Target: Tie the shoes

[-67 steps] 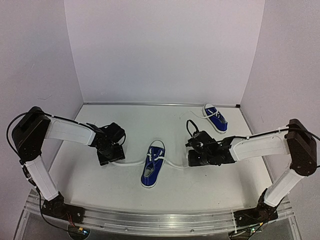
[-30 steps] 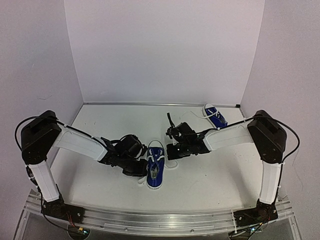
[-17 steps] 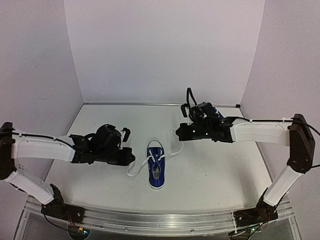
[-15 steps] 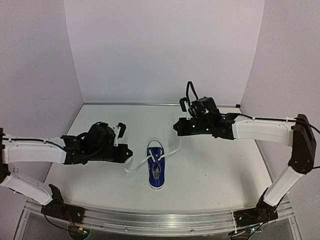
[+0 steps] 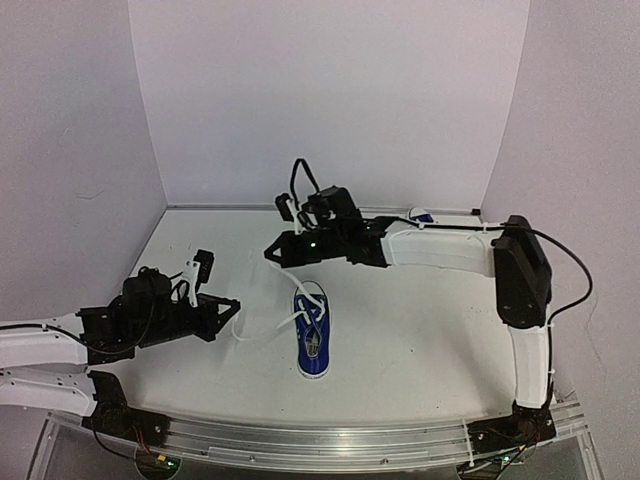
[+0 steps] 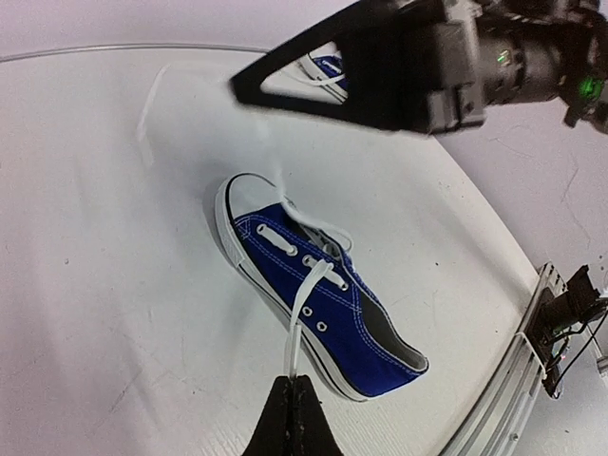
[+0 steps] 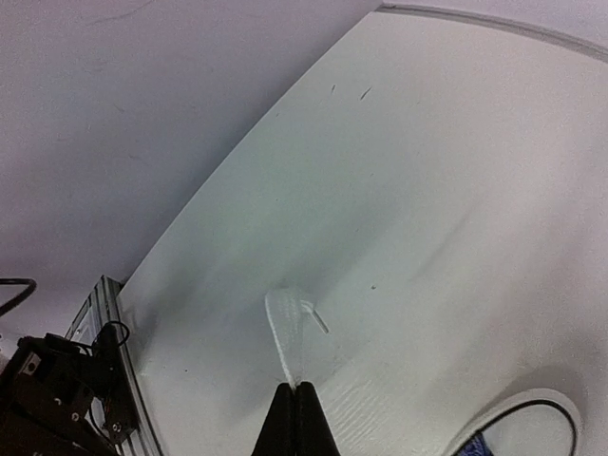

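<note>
**While both pincers pinch laces, 1 shoe sits mid-counter**

With its toe cap pointing at the back wall, the near shoe (image 5: 312, 335) (image 6: 323, 304) lies upright on its sole about the middle of the counter (image 5: 420, 330), to the right of both pincers' tips. Blue canvas, white sole, tongue area open, no bow visible.

Left pincer (image 5: 232, 305) (image 6: 293, 382): low over the counter, to the left of the shoe and near it. Fingertips pressed together in the left wrist view, clamped on the left lace (image 5: 262, 330) (image 6: 302, 313). That lace runs from the eyelets off the shoe's side straight into the tips, off the counter for part of its run.

Right pincer (image 5: 270, 253) (image 7: 294, 388): raised, beyond the shoe's toe and a bit to the left, with the right arm (image 5: 440, 245) stretched across from the right side. Tips closed in the right wrist view, gripping the right lace (image 5: 295, 280) (image 7: 287, 332). It is blurred there, with its free end hanging past the tips. In the top view it rises from the toe end up to the pincer.

The 2 laces do not cross over the shoe's upper.

Far shoe (image 5: 420, 214) (image 6: 328, 66): at the back of the counter toward the right corner, mostly hidden behind the right arm in the top view. Only a blue and white sliver shows, and how its laces lie cannot be told.
</note>
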